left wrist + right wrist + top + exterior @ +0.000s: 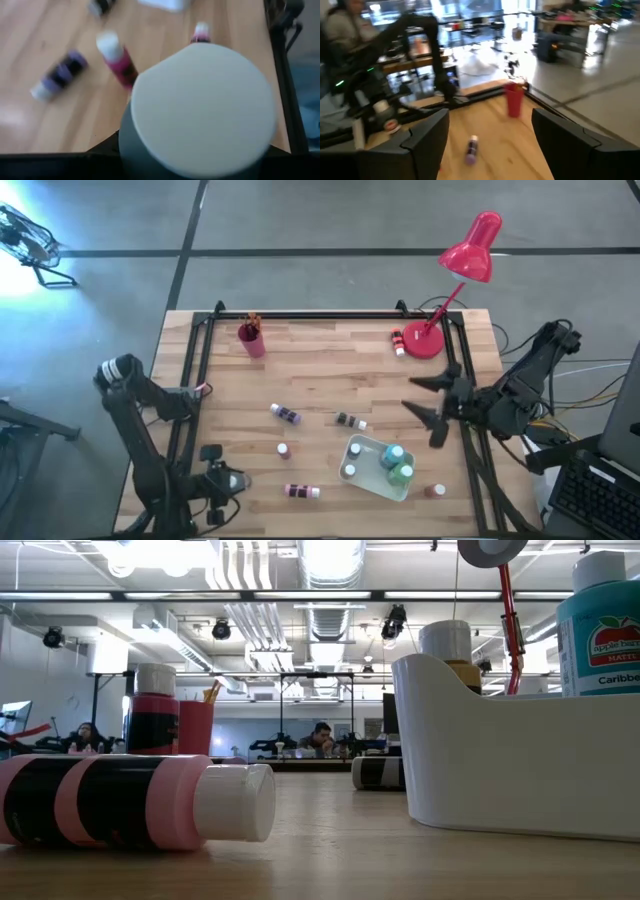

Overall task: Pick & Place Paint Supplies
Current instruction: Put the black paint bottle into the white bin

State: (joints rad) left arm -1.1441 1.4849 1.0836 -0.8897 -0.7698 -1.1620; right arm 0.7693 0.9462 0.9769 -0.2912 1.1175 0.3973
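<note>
Has a white-capped bottle [200,107] in the left tool's [218,478] grip. Holds right tool [407,392] wide open, empty, mid-right.

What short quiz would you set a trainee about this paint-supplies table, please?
1. True or false: the white tray holds no bottles.
2. Where does the pink cup of brushes stand? A) upright by the table's far rail, left of the red lamp; B) inside the tray; C) tipped over at the near edge.
3. Fill in: the right gripper hangs over the table's right side with its fingers ____.

Key: 1 false, it holds several, one teal and one green; 2 A; 3 open.
</note>
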